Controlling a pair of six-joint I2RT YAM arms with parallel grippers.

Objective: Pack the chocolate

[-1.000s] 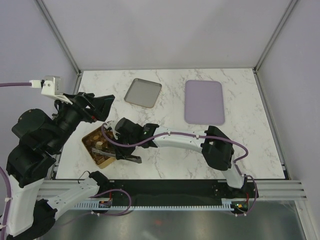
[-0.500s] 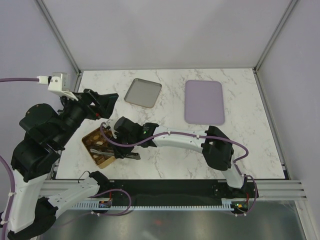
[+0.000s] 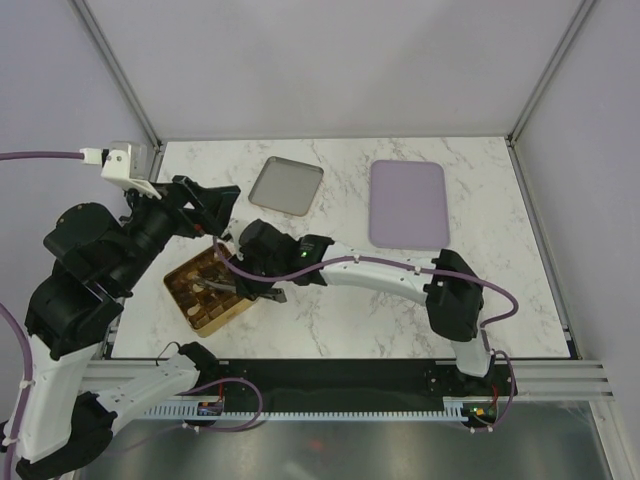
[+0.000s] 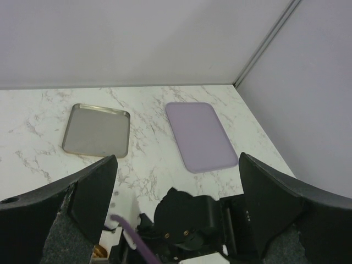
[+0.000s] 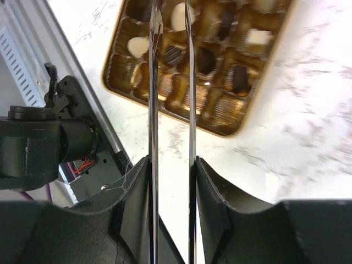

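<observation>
Raised a little and shifted toward the far side over the past second, my right gripper (image 5: 169, 11) now hangs over the gold box (image 5: 220, 131) at the near-left edge of the table (image 3: 340, 320). Its two thin blades run parallel with a slim gap between them; whether their tips pinch a piece I cannot tell. The chocolate (image 5: 175, 55), dark pieces and a few cream ones, sits in the box's compartments. Its rows follow the box's long side, which runs far-left to near-right seen from above. Single pieces look too blurred to give a long axis. My left gripper (image 4: 177, 158) is held high, fingers spread wide.
</observation>
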